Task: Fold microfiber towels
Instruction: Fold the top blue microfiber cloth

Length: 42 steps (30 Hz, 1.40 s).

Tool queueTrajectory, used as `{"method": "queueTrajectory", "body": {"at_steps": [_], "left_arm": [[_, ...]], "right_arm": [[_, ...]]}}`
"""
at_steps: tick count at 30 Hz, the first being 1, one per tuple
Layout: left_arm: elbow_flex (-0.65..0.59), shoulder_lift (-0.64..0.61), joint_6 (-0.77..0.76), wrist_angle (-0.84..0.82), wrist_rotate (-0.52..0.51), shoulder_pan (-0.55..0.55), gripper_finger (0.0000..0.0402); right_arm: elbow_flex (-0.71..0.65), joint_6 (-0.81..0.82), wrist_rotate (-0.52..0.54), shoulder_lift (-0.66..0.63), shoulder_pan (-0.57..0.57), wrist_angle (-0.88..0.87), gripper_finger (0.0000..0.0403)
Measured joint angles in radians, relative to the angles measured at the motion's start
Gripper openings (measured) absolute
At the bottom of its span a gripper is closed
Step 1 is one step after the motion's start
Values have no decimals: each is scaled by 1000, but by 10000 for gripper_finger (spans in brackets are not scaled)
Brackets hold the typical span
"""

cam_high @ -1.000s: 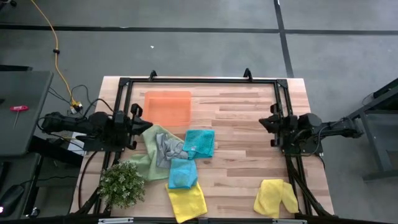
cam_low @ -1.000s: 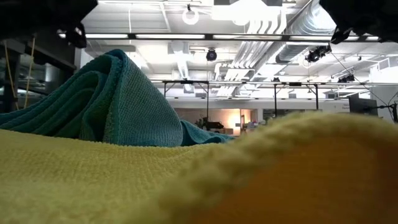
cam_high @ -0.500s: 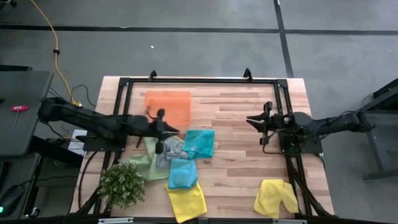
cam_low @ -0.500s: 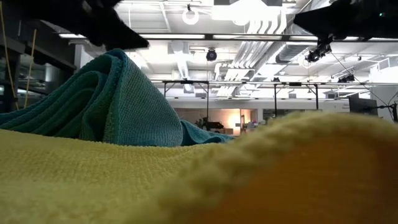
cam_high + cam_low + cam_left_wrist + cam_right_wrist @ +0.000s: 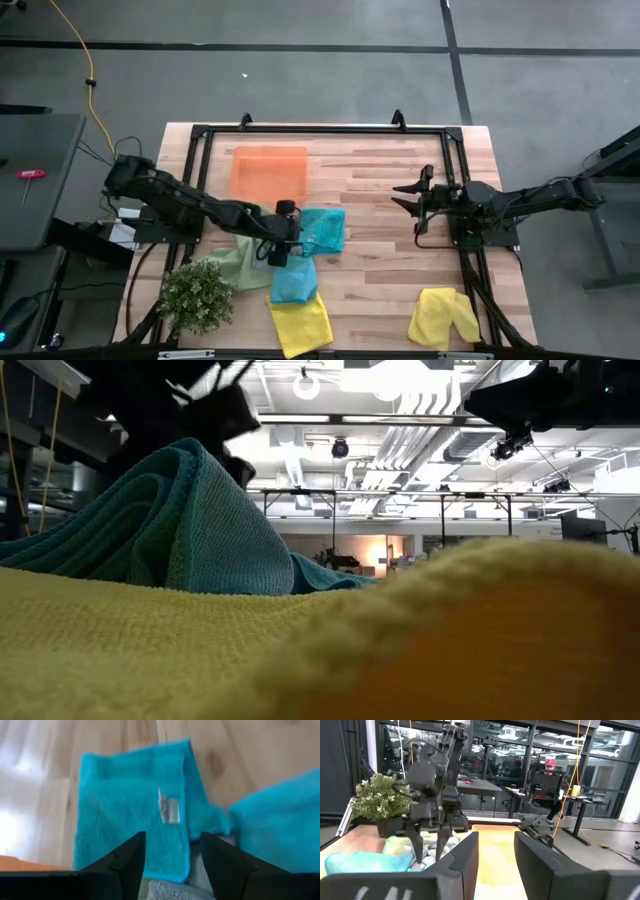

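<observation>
Left gripper is out over the towel pile at centre-left of the high view, jaws spread apart and empty, hovering just above the grey towel. From its wrist camera the 2 dark fingers frame a teal-blue towel lying flat on the wooden desk, a small label showing on it, with a 2nd teal-blue towel at the right edge of that frame.

In the high view the pile reads clearly: 1 teal-blue towel right of the gripper, another below it, the light green towel to the lower left, a yellow towel at the bottom centre. A 2nd yellow towel sits well apart at lower right.

Right gripper hangs at centre-right of the frame, jaws partly parted, holding nothing. The orange tray lies upper left, the potted plant lower left. The low view is filled with yellow cloth and a teal fold behind it.
</observation>
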Motion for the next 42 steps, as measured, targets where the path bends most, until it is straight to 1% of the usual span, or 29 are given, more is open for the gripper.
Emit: {"method": "queueTrajectory", "body": {"at_steps": [6, 12, 15, 18, 21, 27, 33, 38, 42], "left_arm": [[8, 59, 59, -37, -38, 3, 187], [8, 49, 59, -101, -8, -1, 179], [9, 43, 59, -99, 13, -5, 175], [8, 46, 61, -122, 12, -5, 172], [7, 74, 70, -147, 3, 1, 168], [8, 90, 95, -81, -52, 4, 156], [8, 90, 137, -63, -68, 3, 124], [8, 86, 139, -55, -68, -3, 86], [8, 79, 181, -52, -69, -19, 53]], "right_arm": [[0, 0, 0, 0, 0, -2, 118], [0, 0, -1, 0, 0, -7, 118], [0, 0, -1, 0, 0, -7, 118], [0, 0, -1, 0, 0, -7, 118], [0, 0, -1, 0, 0, -6, 118], [0, 0, -1, 0, 0, -6, 118], [0, 0, -1, 0, 0, -7, 118], [0, 0, -1, 0, 0, -7, 118], [0, 0, -1, 0, 0, -7, 118]]}}
